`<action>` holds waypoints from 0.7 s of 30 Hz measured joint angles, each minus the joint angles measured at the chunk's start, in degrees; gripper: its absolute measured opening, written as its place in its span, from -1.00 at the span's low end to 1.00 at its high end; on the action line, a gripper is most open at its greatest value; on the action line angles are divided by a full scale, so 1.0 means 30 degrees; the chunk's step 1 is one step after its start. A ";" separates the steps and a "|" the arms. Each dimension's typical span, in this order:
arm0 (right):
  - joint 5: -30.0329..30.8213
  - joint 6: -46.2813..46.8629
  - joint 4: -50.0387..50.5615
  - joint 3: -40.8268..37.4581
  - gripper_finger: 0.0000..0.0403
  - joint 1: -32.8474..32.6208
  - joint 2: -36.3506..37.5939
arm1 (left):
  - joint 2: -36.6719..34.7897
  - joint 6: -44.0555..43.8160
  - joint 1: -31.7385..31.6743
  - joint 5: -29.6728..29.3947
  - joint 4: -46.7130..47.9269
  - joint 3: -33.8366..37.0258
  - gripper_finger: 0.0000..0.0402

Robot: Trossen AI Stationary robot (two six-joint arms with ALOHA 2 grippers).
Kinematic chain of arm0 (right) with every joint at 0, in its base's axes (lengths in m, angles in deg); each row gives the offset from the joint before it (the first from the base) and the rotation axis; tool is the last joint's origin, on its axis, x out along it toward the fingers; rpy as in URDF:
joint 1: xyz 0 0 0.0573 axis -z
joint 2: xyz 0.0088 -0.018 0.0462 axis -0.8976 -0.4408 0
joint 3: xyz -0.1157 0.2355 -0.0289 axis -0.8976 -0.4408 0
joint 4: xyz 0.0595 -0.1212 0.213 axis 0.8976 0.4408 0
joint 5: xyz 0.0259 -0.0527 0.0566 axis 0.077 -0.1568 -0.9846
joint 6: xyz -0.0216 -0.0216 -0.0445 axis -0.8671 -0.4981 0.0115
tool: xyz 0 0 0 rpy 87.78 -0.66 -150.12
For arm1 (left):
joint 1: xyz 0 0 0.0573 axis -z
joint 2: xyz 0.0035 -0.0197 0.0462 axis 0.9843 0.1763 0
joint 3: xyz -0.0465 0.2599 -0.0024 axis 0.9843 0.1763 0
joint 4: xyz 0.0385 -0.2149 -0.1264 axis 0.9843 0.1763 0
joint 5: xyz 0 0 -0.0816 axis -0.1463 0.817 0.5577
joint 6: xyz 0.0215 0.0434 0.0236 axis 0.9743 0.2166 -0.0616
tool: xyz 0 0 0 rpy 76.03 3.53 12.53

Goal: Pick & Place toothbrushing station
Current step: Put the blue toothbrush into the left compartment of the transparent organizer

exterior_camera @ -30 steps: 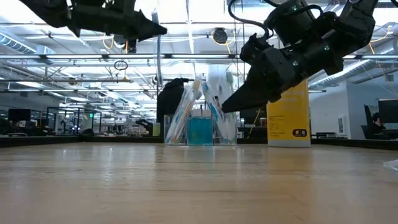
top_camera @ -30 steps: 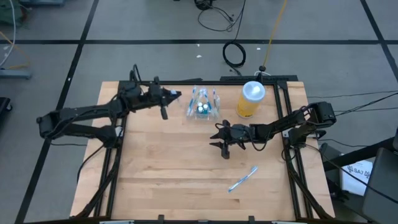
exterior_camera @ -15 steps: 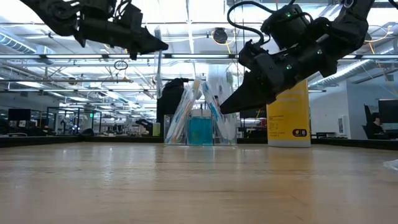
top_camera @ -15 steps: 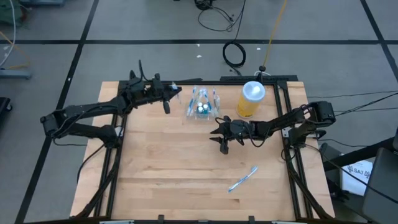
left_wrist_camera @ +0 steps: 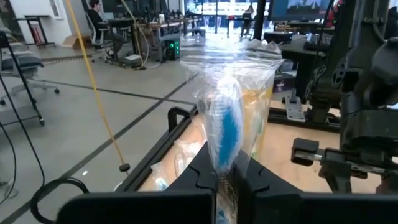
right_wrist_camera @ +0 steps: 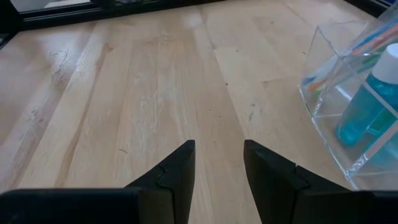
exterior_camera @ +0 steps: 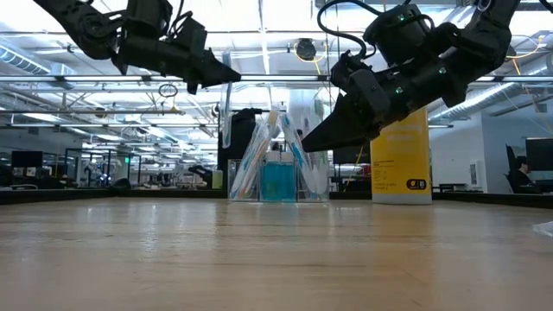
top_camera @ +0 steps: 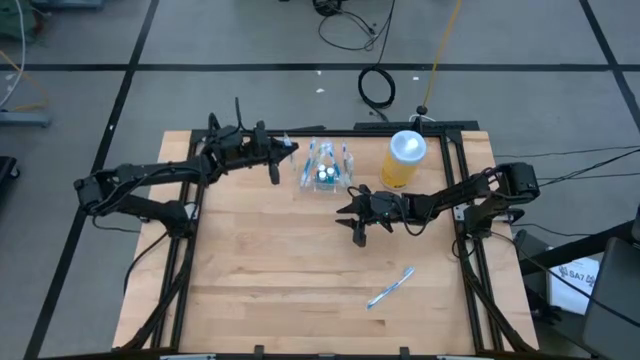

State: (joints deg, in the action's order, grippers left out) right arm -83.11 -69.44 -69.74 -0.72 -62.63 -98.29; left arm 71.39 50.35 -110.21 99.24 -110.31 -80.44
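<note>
While left gripper [top_camera: 283,150] hovers above table [top_camera: 260,270] just left of toothbrushing station [top_camera: 325,168], its fingers stay pinched on clear-wrapped toothbrush [left_wrist_camera: 225,124]; right gripper [top_camera: 349,211] hangs near station's near-right side, fingers [right_wrist_camera: 176,168] parted with narrow gap, empty; station sits at far centre of table, holding brushes and blue bottle; yellow jar [top_camera: 404,160] just right of it; another wrapped toothbrush [top_camera: 390,287] lies near right
</note>
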 joint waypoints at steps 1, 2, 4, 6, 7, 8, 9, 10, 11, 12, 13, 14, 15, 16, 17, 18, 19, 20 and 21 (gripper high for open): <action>0.0000 0.0000 0.0003 0.0000 -0.34 0.0000 0.0000 | 0.0007 -0.0035 -0.0003 -0.0014 0.0020 0.0000 -0.96; 0.0000 0.0000 0.0007 0.0000 -0.34 0.0000 -0.0007 | 0.0004 -0.0061 0.0001 -0.0113 0.0009 0.0000 -0.95; 0.0000 0.0000 0.0000 0.0000 -0.34 0.0000 -0.0007 | -0.0001 -0.0069 0.0011 -0.0431 0.0014 0.0000 -0.94; 0.0000 0.0000 0.0000 0.0000 -0.34 0.0000 -0.0007 | -0.0001 -0.0092 0.0019 -0.0517 0.0163 0.0000 -0.96; 0.0000 0.0000 0.0000 0.0000 -0.34 0.0000 -0.0007 | -0.0001 -0.0136 0.0019 -0.0517 0.0173 0.0000 -0.97; 0.0000 0.0000 -0.0003 0.0000 -0.34 0.0000 -0.0007 | -0.0001 -0.0142 0.0019 -0.0517 0.0173 0.0000 -0.97; 0.0000 0.0000 -0.0002 0.0000 -0.34 0.0000 -0.0007 | -0.0001 -0.0187 0.0026 -0.0517 0.0173 0.0000 -0.97; 0.0000 0.0000 0.0000 0.0000 -0.34 -0.0007 -0.0007 | -0.0001 -0.0370 0.0026 -0.0517 0.0173 0.0000 -0.96; 0.0000 0.0000 0.0000 0.0000 -0.34 -0.0007 -0.0007 | -0.0001 -0.0536 0.0041 -0.0517 0.0173 0.0000 -0.95; 0.0000 0.0000 -0.0007 0.0000 -0.34 -0.0007 -0.0007 | -0.0001 -0.0571 0.0099 -0.0517 0.0153 0.0000 -0.96; 0.0000 0.0000 -0.0007 0.0000 -0.34 -0.0007 -0.0007 | -0.0001 -0.0566 0.0176 -0.0525 0.0089 0.0000 -0.97; 0.0000 0.0000 -0.0007 0.0000 -0.34 -0.0007 -0.0007 | -0.0001 -0.0557 0.0289 -0.0544 0.0006 0.0000 -0.97; 0.0000 0.0000 -0.0012 0.0000 -0.34 -0.0007 -0.0007 | -0.0001 -0.0563 0.0442 -0.0546 -0.0080 0.0000 -0.97; 0.0000 0.0000 -0.0061 0.0000 -0.34 -0.0007 -0.0007 | 0.0022 -0.0549 0.0614 -0.0541 -0.0168 -0.0005 -0.97; 0.0000 0.0000 -0.0115 0.0000 -0.34 -0.0003 -0.0007 | 0.0132 -0.0442 0.0801 -0.0535 -0.0307 -0.0008 -0.96; 0.0000 0.0000 -0.0192 0.0000 -0.34 -0.0007 -0.0007 | 0.0307 -0.0309 0.0981 -0.0532 -0.0461 -0.0029 -0.96; 0.0002 0.0000 -0.0257 0.0000 -0.34 -0.0007 -0.0007 | 0.0557 -0.0313 0.1135 -0.0525 -0.0627 -0.0029 -0.96; 0.0007 0.0000 -0.0346 0.0000 -0.34 -0.0007 -0.0007 | 0.0850 -0.0353 0.1311 -0.0525 -0.0849 -0.0029 -0.96; 0.0007 0.0000 -0.0430 0.0000 -0.34 -0.0007 -0.0007 | 0.1161 -0.0345 0.1451 -0.0532 -0.1184 -0.0029 -0.97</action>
State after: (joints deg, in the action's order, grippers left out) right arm -83.08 -69.44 -71.03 -0.72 -62.65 -98.31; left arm 74.88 49.31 -105.85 97.64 -113.87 -80.53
